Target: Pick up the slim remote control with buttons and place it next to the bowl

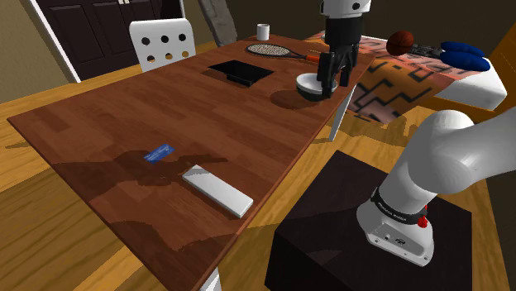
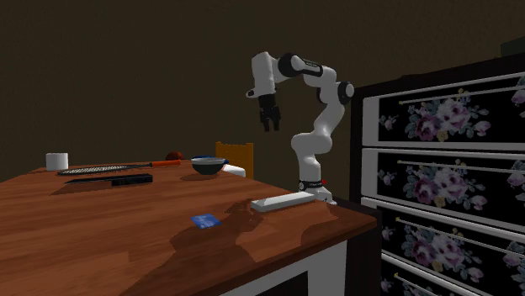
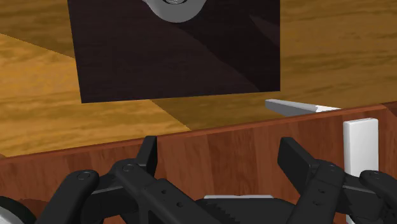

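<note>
- End effector: fingers spread wide, nothing between them. I read it as empty. It hangs high above the surface, toward the bowl's end.
- Remote: plain white slim bar, and I can make out no buttons on it. It lies flat near the surface edge that faces the stand, with a blue card near it. It is not gripped or lifted.
- Bowl: dark outside, pale inside. It stands at the far end of the surface, well apart from the remote.
- Done so far: by my judgement, nothing. The remote lies untouched and nowhere near its goal.
- Left to do: the whole job. I must bring the end effector over the remote, lower it, line the fingers across the narrow width, close and lift. Then I carry the remote along the surface and set it down beside the bowl, not in it.
</note>
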Robot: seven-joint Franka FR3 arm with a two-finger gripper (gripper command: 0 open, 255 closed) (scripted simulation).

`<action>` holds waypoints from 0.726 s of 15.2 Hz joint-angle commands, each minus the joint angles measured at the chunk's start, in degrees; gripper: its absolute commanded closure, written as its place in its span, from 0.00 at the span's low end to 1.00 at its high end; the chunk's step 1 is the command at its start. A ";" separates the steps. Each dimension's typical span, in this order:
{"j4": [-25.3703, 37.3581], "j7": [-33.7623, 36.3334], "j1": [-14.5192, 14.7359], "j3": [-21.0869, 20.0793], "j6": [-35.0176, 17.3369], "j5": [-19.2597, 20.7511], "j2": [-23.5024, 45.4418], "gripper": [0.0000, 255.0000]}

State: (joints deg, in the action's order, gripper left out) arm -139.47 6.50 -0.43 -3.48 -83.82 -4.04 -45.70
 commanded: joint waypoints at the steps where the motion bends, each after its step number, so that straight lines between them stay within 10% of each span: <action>1: 0.00 0.00 0.00 0.00 0.00 0.00 0.00 0.00; 11: -3.73 10.47 3.67 -11.36 -16.93 -7.89 8.71 0.00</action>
State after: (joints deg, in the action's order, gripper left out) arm -142.57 16.17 3.00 -13.83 -98.45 -11.38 -38.11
